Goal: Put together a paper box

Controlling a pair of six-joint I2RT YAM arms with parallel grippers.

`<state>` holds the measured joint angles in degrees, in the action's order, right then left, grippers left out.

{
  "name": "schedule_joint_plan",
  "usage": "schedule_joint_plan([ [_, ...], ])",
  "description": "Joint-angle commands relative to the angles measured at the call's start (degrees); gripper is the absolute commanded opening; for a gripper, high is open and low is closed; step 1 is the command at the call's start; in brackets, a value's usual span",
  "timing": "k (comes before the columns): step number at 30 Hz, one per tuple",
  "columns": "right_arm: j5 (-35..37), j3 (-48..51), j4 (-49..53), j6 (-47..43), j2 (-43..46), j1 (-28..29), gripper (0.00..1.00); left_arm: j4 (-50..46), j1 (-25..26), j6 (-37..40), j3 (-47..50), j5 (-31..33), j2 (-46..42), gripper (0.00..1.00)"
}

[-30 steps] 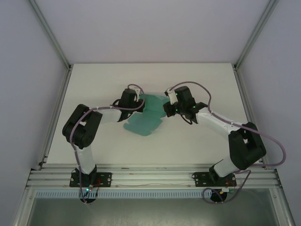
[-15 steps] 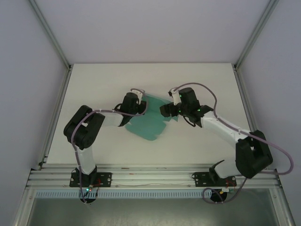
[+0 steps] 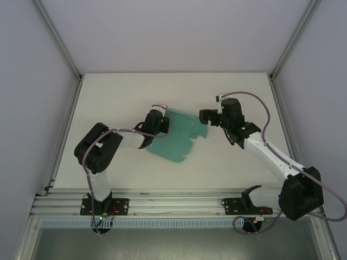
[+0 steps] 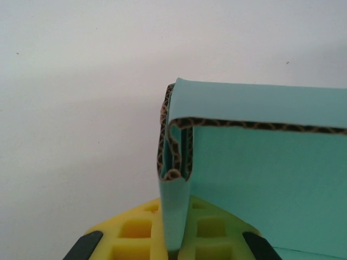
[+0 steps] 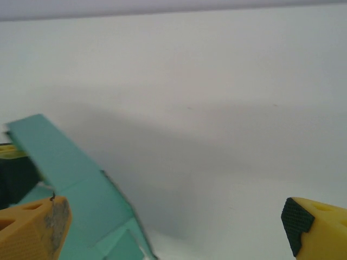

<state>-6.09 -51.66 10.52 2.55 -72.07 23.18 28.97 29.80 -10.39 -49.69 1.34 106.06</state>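
The paper box (image 3: 178,140) is a creased teal-green card sheet with flaps, lying tilted near the table's middle. My left gripper (image 3: 158,121) is shut on its left edge. In the left wrist view the yellow fingers (image 4: 130,233) pinch a folded, doubled strip of the card (image 4: 175,216), and the corrugated cut edge shows above them. My right gripper (image 3: 205,116) stands open just off the sheet's upper right corner, touching nothing. In the right wrist view its yellow fingertips (image 5: 33,227) are far apart, and a teal flap (image 5: 76,184) lies low on the left.
The white tabletop (image 3: 119,92) stretches around the sheet. Metal frame posts (image 3: 59,49) rise at both back corners. An aluminium rail (image 3: 179,203) carrying the arm bases runs along the near edge.
My right gripper has opened, let go of the card and drawn back to the right. The left gripper has stayed nearly in place, still clamped, and the sheet has spread flatter.
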Motion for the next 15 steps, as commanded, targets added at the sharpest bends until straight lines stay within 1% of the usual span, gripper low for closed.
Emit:
schedule_joint_plan([
  [1, 0.6, -1.9, 2.2, 0.5, -3.6, 0.0, 1.0, -1.9, 0.4, -2.5, 0.5, 4.7, -2.7, 0.0],
  [5, -0.7, -3.8, 1.4, 0.8, -9.0, 0.0, 1.0, -2.2, 0.4, -3.6, 0.9, 5.2, -3.7, 0.0],
  [9, -4.3, -5.4, 0.9, -0.1, -13.4, 0.0, 1.0, -3.6, 0.4, -4.2, 0.2, 5.7, -3.8, 0.0],
  [13, -8.8, -4.9, -4.6, -0.1, -15.3, 0.1, 1.0, -3.1, 0.5, -4.2, 0.5, 4.0, -3.9, 0.0],
  [15, -9.1, -4.9, -7.5, 0.8, -16.1, 0.2, 1.0, -3.1, 0.6, -4.3, 0.3, 3.4, -3.8, 0.0],
])
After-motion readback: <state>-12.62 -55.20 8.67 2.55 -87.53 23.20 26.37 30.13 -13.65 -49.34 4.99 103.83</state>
